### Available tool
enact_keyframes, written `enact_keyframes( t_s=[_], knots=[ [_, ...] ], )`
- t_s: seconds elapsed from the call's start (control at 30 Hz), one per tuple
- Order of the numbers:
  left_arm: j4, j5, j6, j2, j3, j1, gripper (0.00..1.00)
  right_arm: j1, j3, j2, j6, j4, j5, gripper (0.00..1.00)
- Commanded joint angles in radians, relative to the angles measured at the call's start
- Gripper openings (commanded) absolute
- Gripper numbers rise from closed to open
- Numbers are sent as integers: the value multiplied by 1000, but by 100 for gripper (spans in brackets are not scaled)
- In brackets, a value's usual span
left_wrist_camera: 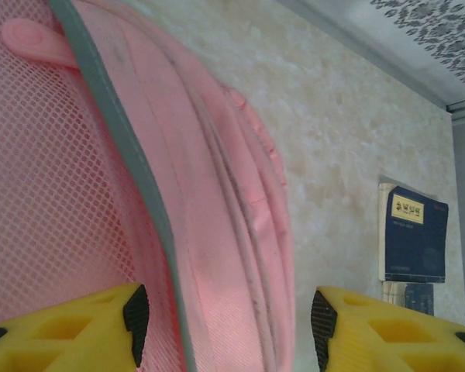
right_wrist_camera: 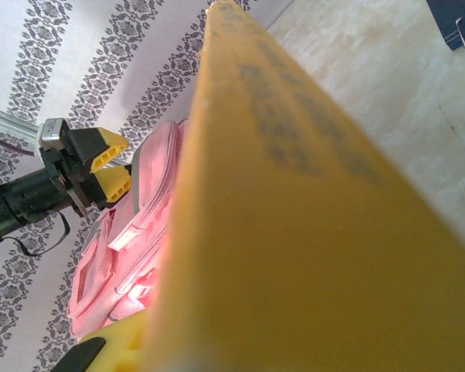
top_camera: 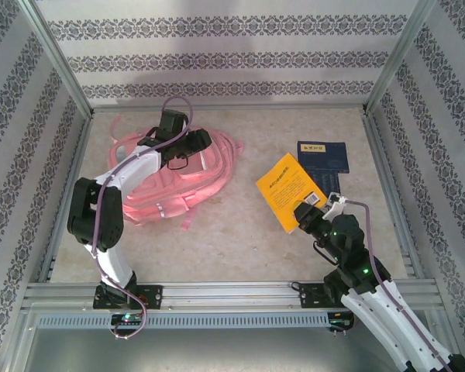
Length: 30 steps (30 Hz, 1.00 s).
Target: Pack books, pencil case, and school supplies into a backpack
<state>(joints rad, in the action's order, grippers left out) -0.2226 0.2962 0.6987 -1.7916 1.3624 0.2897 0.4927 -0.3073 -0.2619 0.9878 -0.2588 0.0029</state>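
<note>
**Yellow book in hand, backpack not yet held wide**

The right pincer is clenched on the near corner of the yellow book, which sits tilted well to the right of the backpack. The left pincer is released. Its fingers stand apart astride the backpack's grey-trimmed rim and pinch nothing yet.

To do this step well, I judge the left side should close on that rim and lift it. The book then meets a gaping mouth rather than slack fabric, and should go in spine first at a shallow angle.

The right arm is folded low, its wrist turned so the book's edge points toward the backpack. The left arm bends high at the elbow beside the backpack and reaches across it. A navy book lies on the desk, farther right of the backpack.
</note>
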Motion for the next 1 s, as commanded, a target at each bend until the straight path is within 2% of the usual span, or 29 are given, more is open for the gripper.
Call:
enact_keyframes(
  t_s=[0.0, 0.1, 0.23, 0.43, 0.63, 0.87, 0.93, 0.97],
  knots=[
    [7, 43, -6, -35, 36, -11, 59, -14, 2, 2, -7, 101, -42, 0],
    [30, 61, 5, -56, 41, -12, 57, -19, 12, -8, -3, 117, -55, 0],
    [34, 74, 2, -69, 60, -12, 49, -22, 31, -15, 11, 131, -69, 0],
    [-12, 75, -28, -90, 109, -12, 31, -24, 47, -10, 22, 129, -68, 0],
    [-170, 69, -58, -168, 206, -12, 31, -31, 37, -9, 15, 112, -58, 0],
    [-238, 64, -72, -222, 246, -11, 30, -43, 35, -7, 7, 96, -61, 0],
    [-253, 66, -82, -235, 259, -8, 22, -45, 36, -5, 6, 90, -61, 0],
    [-264, 68, -93, -244, 272, -8, 14, -47, 36, -4, 1, 85, -58, 0]
  ],
)
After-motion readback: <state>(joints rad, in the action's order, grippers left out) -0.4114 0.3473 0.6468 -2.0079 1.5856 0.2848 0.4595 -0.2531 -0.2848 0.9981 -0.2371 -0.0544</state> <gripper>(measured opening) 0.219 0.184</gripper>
